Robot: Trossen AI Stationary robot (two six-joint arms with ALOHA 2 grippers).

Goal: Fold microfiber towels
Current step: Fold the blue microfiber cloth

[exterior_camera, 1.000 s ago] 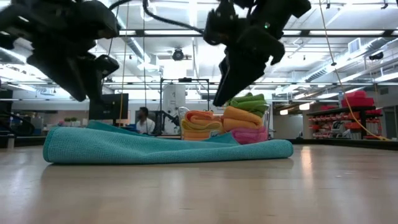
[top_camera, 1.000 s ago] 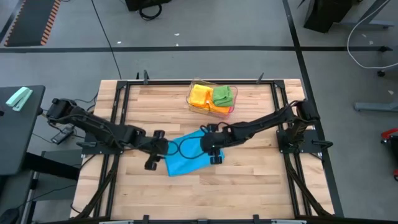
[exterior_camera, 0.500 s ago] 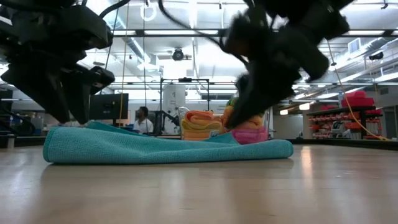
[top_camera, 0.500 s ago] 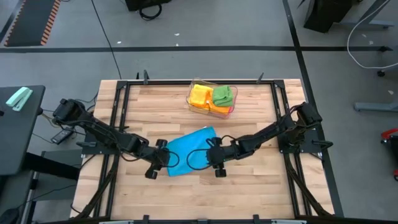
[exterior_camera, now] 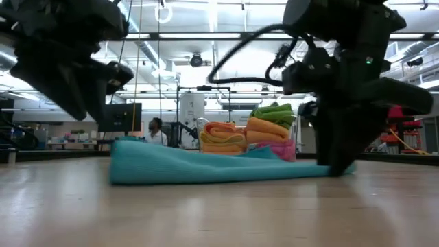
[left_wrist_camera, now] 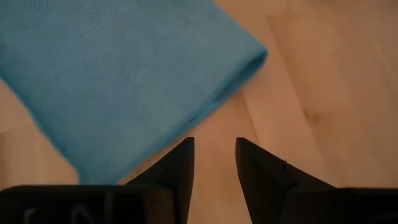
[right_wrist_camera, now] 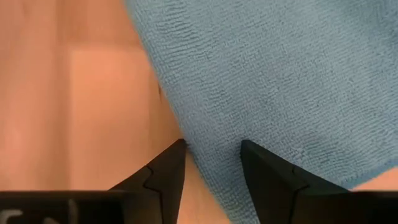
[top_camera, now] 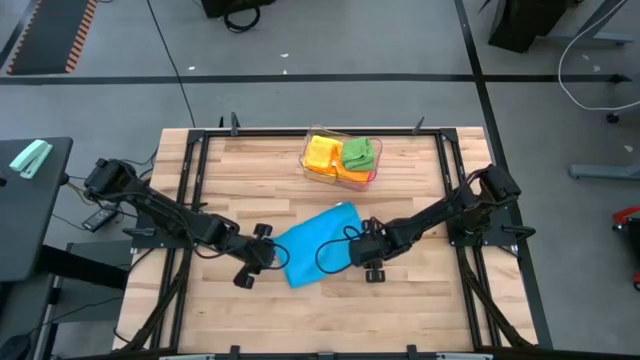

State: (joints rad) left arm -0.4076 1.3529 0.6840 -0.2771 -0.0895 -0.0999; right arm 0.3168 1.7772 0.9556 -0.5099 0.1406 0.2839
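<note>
blue towel [top_camera: 318, 245]: you have it lying folded on the bench [top_camera: 420, 300], near the middle, between your two hands.
left hand [top_camera: 262, 255]: it sits low over the bench just beside the towel's left folded edge; in its wrist view the fingers [left_wrist_camera: 180, 163] stand a little apart over bare wood, with nothing between them.
right hand [top_camera: 368, 255]: it is down at the towel's right edge; in its wrist view the towel [right_wrist_camera: 280, 87] runs into the gap between the fingers [right_wrist_camera: 165, 171], but you cannot tell whether they pinch it.
tray [top_camera: 322, 172]: clear plastic, at the far middle of the bench, well apart from your hands.
tray contents: a folded yellow-orange towel [top_camera: 321, 152] beside a green towel [top_camera: 359, 153], with pink showing under them at the near edge.
</note>
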